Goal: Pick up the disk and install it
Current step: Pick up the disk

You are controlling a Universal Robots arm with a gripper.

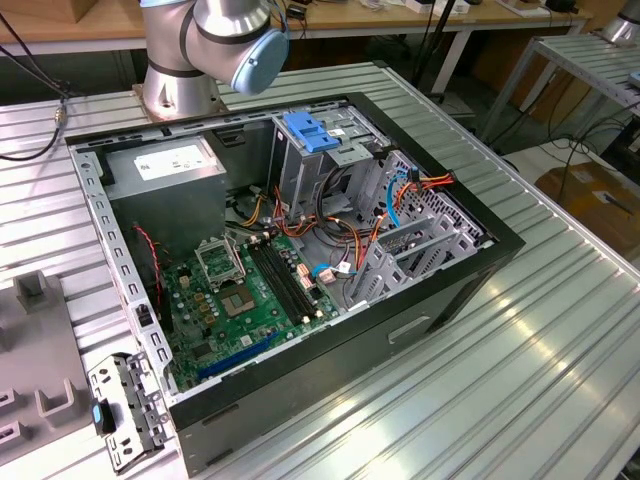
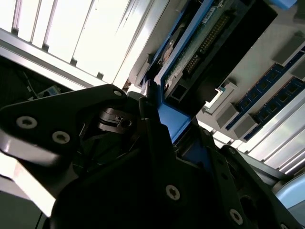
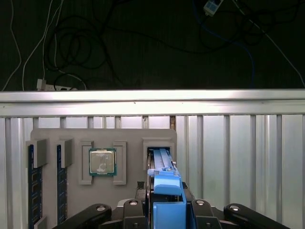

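Exterior view, from its left: one grey holder tray (image 1: 40,340); one loose metal bracket (image 1: 125,410) with a blue tab; one open computer case (image 1: 400,330) lying on its side, holding one green motherboard (image 1: 250,300) and one drive cage (image 1: 300,175) topped with a blue latch; one arm (image 1: 215,40) rising behind the case. Tray contents, first wrist view: two memory sticks (image 3: 31,186), one processor (image 3: 102,161), one disk (image 3: 164,164). Disk: stands on edge in a slot of the tray, bright blue carrier rails uppermost; the second wrist view shows its green circuit board. One gripper (image 3: 167,210), jaws pressed against the blue carrier from both sides. Surface: ribbed aluminium tabletop (image 1: 540,380), shiny. Room: dark floor with loose cables (image 3: 86,43) beyond the tabletop edge.
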